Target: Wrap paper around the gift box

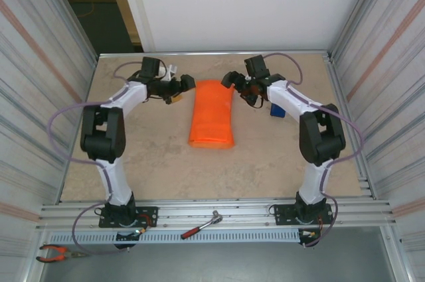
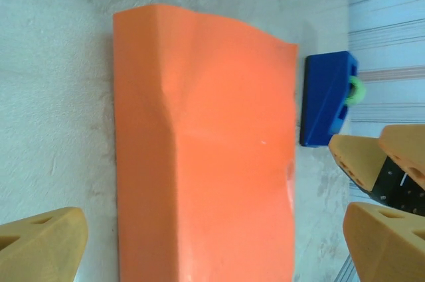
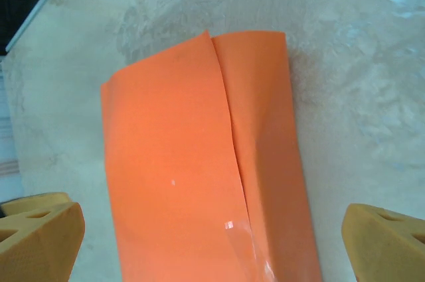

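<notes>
1. Mid-table on the beige stone-look tabletop: folded thin orange paper sheet, running 12 to 6 o'clock.
2. Near its 3 o'clock: blue plastic tape dispenser.
3. At its 10 and 1 o'clock: left gripper, right gripper.
4. At 6 o'clock, on the near metal rail: red-handled steel ratchet; at 7 o'clock, red-handled pliers.

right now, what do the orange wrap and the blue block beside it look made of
Orange paper: thin slightly glossy paper, judging by soft creases and a lapped edge. Blue block: probably hard plastic, with a smooth, even, slightly dull surface and crisp corners.
</notes>
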